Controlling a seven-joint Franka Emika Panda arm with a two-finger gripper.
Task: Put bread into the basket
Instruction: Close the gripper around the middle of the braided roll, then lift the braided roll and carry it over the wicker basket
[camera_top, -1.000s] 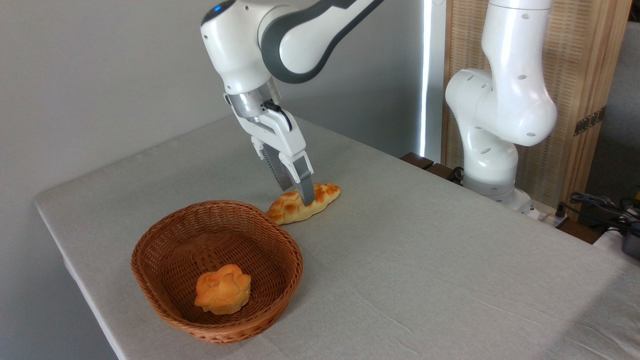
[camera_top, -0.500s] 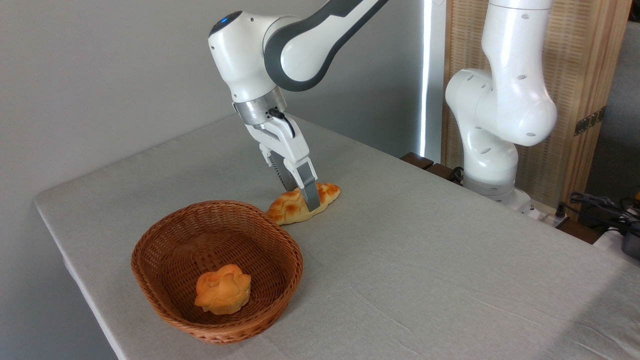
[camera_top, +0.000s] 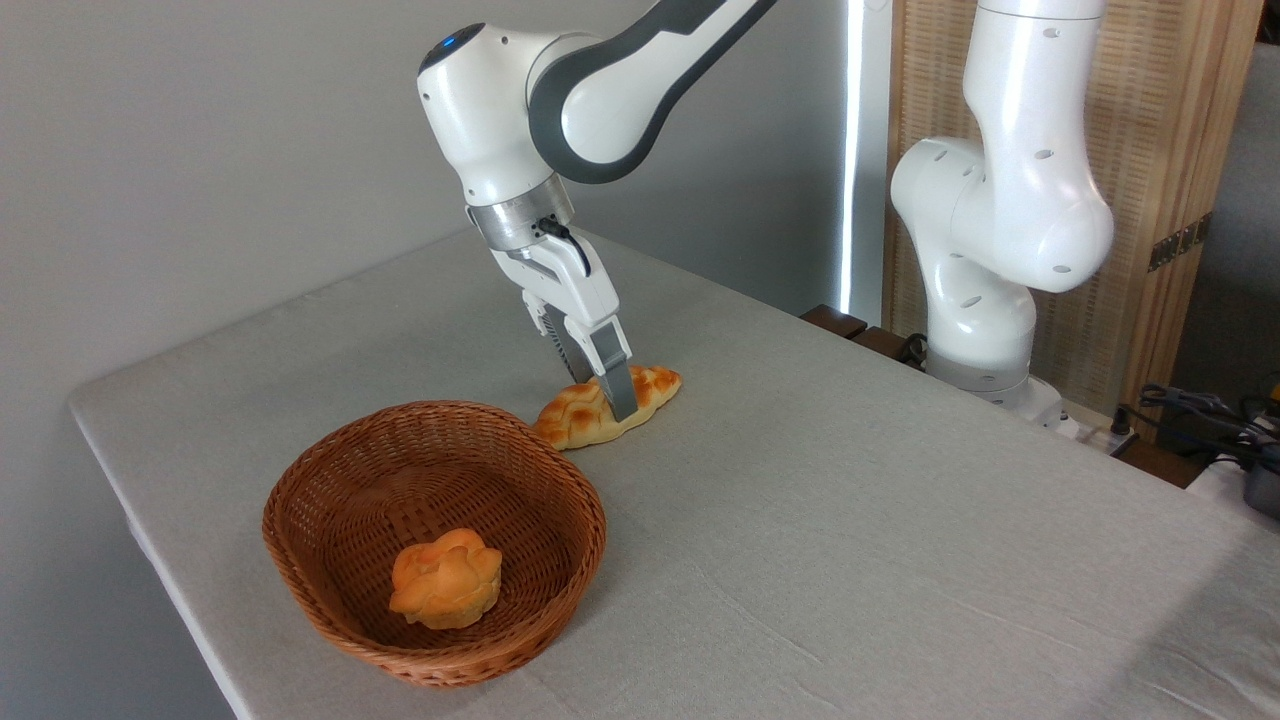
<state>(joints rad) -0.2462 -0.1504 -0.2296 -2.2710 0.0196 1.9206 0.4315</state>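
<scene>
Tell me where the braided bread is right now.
The bread lies on the table near the middle of the view, just behind the basket's far rim, with the gripper down over its middle.

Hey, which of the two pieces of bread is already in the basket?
The small round orange bun, sitting inside the basket. The long braided loaf lies outside on the table, between the gripper fingers.

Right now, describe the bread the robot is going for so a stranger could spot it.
Start at the wicker basket on the grey table. Just behind its far rim lies the bread, under the gripper. It is a long braided loaf, unlike the round bun inside the basket.
</scene>
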